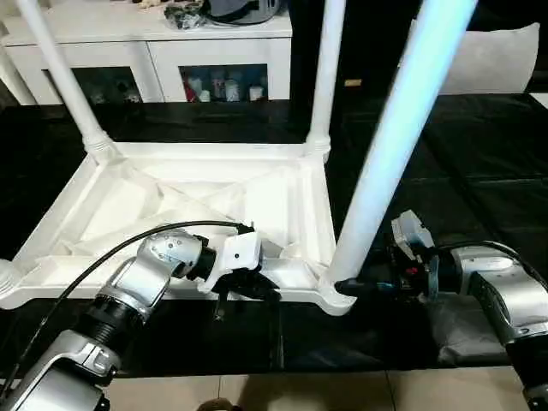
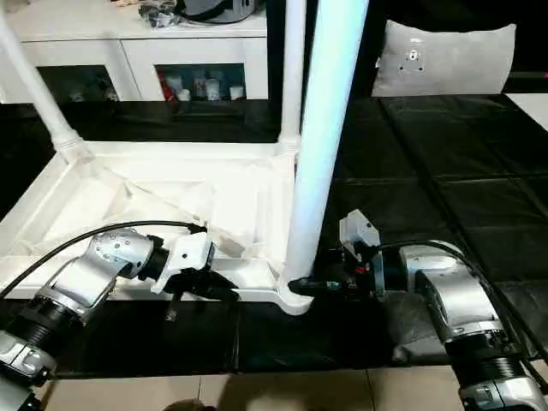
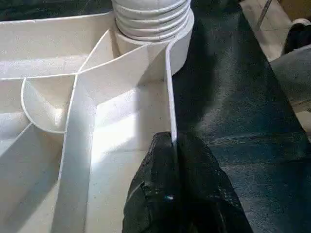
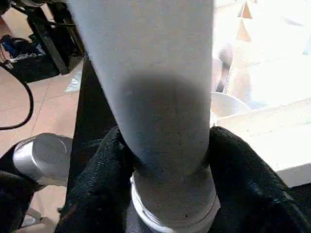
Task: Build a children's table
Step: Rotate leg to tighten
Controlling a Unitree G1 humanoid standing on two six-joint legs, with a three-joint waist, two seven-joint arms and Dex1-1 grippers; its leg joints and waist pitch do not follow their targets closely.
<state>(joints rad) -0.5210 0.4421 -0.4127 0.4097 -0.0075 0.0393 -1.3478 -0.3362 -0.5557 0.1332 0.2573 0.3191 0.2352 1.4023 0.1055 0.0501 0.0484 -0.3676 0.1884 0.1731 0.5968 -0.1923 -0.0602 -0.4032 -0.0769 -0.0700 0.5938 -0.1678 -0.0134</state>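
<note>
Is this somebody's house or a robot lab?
Probably a room in a home: there's a white cabinet with glass doors and small things inside, a grey cushion, and a black-covered work table under the upturned tabletop.

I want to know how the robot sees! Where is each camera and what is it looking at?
Left eye view: on the head, looking down at the upturned tabletop over both silver forearms.
Right eye view: beside it, same scene.
Left wrist view: along the left gripper, pinching the tabletop's rim.
Right wrist view: along the right gripper, clasping the near leg.
Both wrist views share that leg's corner socket.
</note>
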